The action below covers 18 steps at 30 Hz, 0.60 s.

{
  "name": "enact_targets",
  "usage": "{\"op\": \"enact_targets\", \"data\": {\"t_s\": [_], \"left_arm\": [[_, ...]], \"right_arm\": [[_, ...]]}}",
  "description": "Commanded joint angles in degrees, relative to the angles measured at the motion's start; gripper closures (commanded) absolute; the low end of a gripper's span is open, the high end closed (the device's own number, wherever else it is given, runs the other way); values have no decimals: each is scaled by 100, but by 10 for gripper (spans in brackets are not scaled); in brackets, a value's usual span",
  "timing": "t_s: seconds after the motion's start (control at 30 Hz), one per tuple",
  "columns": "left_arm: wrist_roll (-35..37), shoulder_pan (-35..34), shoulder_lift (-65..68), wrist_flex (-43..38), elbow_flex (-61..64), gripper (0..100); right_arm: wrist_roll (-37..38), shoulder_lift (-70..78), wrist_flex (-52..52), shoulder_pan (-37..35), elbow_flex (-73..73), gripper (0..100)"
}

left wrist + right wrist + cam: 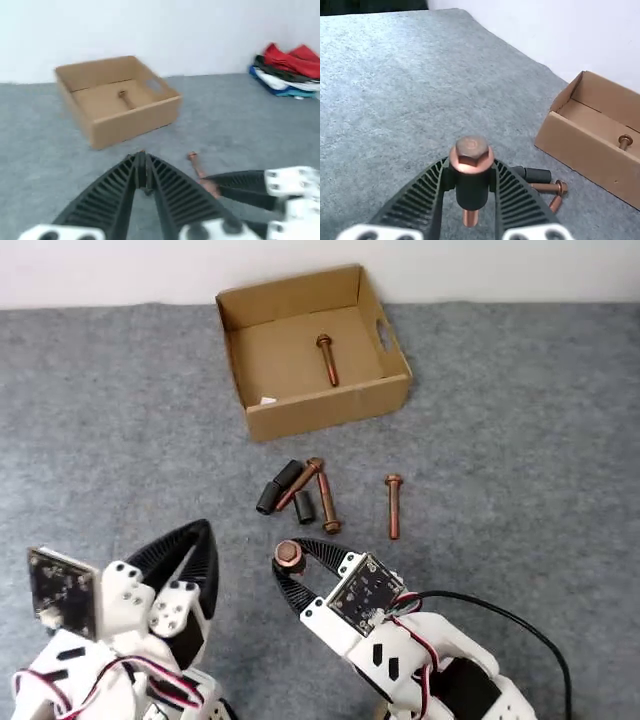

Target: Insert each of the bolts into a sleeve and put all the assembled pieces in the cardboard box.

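The cardboard box [306,412] stands at the back of the table with one copper bolt [326,358] lying inside. Near the table's front, my right gripper [288,556] is shut on a bolt in a black sleeve [471,192]; its hex head [471,154] sticks out above the fingers. My left gripper [203,532] is shut and holds nothing, a little left of the right one. In front of the box lie black sleeves [270,497] mixed with two bolts [327,502]. A lone bolt [393,506] lies to their right.
Grey carpet covers the table. In the left wrist view the box [135,122] is ahead, the other arm's black fingers [240,182] are close by, and a pile of clothes [290,70] lies far off by the wall.
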Motion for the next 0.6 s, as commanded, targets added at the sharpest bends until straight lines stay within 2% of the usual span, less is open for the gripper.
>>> {"op": "enact_targets", "data": {"t_s": [0.0, 0.07, 0.23, 0.37, 0.57], "left_arm": [[-79, -712, -97, -193, 426, 994], [-185, -1108, -185, -352, 884, 994], [-1204, -1916, -501, -1002, 2053, 994], [-1811, -2145, -800, -1363, 3099, 994], [-1855, -2242, -1240, -1565, 4488, 994]], "right_arm": [[-466, -13, -110, 488, -343, 991], [-738, -4, -84, 963, -440, 991], [-1398, 760, 796, 1886, -1495, 991], [-1793, 2141, 1051, 2343, -2646, 991], [-1811, 4321, 1024, 2536, -4475, 991]]}}
